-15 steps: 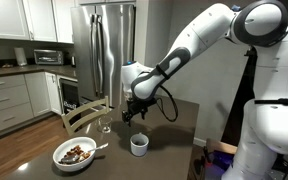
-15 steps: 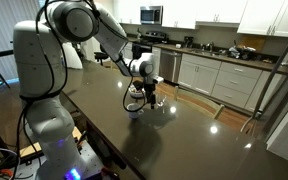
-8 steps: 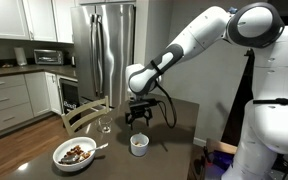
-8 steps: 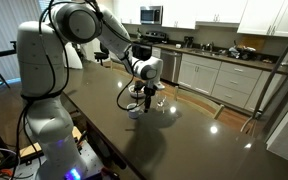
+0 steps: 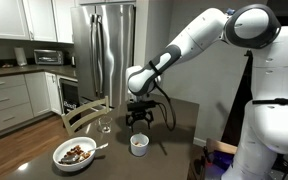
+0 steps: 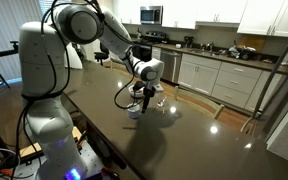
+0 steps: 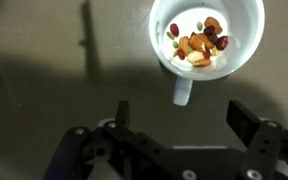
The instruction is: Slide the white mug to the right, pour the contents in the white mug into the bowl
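White mug [image 5: 139,148] stands upright near the table [image 5: 179,125] edge, holding a few brown nuts and dried fruit [image 7: 196,42]. The Panda arm's gripper [image 5: 136,122] hovers just above it, jaws spread wide and holding nothing. Wrist view shows the mug's handle [image 7: 182,92] pointing toward the gap between the 2 fingers [image 7: 246,120], neither touching it.

By the look of it, the job has barely begun: no slide to the right is evident, no pour has been made, and the mug still holds a small handful. Bowl [image 5: 74,164], w/ brown food already inside, sits well apart by the table corner. A clear glass [image 5: 105,126] stands farther back, between the 2 vessels.

Left to do, judging from this: grip or nudge the mug, shift it right, lift it, tip it over the bowl.

Count: 1 mug, 1 bowl, 1 glass, 1 arm, 1 gripper, 1 chair [image 5: 84,112] at the table's far side.
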Robot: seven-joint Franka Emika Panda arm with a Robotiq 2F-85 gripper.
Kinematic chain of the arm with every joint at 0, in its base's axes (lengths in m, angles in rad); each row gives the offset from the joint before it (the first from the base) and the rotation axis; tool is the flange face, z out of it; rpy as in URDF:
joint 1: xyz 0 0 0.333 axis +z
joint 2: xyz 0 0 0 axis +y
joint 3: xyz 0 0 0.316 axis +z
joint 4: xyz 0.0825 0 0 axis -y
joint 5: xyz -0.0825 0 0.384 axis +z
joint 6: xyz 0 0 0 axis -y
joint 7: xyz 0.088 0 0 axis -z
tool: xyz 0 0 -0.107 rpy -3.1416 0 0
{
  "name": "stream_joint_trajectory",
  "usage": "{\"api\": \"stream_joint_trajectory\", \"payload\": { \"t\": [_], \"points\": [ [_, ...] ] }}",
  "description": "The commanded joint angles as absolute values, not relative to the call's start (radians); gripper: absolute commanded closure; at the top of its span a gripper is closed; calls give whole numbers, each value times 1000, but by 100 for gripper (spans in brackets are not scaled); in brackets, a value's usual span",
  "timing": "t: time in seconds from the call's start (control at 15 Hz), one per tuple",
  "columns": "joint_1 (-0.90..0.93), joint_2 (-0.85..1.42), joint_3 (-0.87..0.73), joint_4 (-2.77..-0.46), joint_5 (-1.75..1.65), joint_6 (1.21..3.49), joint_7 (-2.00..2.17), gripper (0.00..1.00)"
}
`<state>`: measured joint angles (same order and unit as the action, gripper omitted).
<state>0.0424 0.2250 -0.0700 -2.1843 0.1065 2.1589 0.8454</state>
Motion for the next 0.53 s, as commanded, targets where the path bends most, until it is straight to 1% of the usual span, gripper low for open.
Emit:
{"api": "stream_joint_trajectory", "payload": {
  "t": [0.0,0.47],
  "points": [
    [14,275,-75,-2131,198,2064,915,0],
    [-64,334,-93,-2057,459,1952,921,0]
  ]
}}
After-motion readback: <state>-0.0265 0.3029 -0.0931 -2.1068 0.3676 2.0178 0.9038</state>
